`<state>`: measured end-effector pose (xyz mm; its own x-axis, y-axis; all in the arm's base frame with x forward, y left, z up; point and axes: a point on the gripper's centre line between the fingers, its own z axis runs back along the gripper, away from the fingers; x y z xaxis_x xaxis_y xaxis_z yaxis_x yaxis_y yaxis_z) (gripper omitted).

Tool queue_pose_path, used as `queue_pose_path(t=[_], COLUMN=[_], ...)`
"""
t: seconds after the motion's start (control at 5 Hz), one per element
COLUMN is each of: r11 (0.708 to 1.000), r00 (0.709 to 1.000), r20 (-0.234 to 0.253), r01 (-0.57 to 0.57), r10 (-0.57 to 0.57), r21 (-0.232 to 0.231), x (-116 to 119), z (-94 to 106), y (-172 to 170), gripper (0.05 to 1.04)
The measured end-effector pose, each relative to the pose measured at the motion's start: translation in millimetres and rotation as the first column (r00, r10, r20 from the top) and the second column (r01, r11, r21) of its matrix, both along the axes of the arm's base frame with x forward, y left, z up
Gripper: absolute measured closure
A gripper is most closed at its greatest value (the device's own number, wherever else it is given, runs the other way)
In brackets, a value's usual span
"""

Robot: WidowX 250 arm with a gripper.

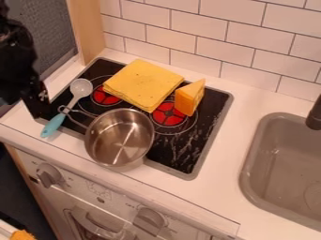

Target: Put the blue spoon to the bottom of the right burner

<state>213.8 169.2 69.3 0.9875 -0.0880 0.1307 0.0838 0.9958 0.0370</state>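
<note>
Blue-handled spoon [56, 122] lies just right of a black gripper [39, 108] on a toy kitchen's white counter [251, 105], as seen by the camera. Whether the gripper is clenched or released cannot be told. A white tiled wall [207, 28] rises behind and to its right, while a gray sink [276, 164] sits well apart on the right. Nearer the gripper is a black cooktop [213, 103] with red-centered burners. A metal saucepan [119, 138] rests below and to the gripper's right, its handle pointing back toward the gripper and meeting the spoon's handle in the view. Above and to the right is a folded yellow cloth [143, 84]; farther right, an orange cheese wedge [189, 97] stands upright by the right burner [168, 114]. The spoon's pale bowl points up and away from the gripper, its blue end toward the counter's front edge.
</note>
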Motion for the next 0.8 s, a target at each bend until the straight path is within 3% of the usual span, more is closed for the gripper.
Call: queue_pose_path(t=[0.8], r11=[0.992], r00=[0.985], r20=[-0.114], r01=[-0.129], r10=[0.130], r21=[0.017], x=[-1], z=[-63.2], y=[8], gripper=[0.085])
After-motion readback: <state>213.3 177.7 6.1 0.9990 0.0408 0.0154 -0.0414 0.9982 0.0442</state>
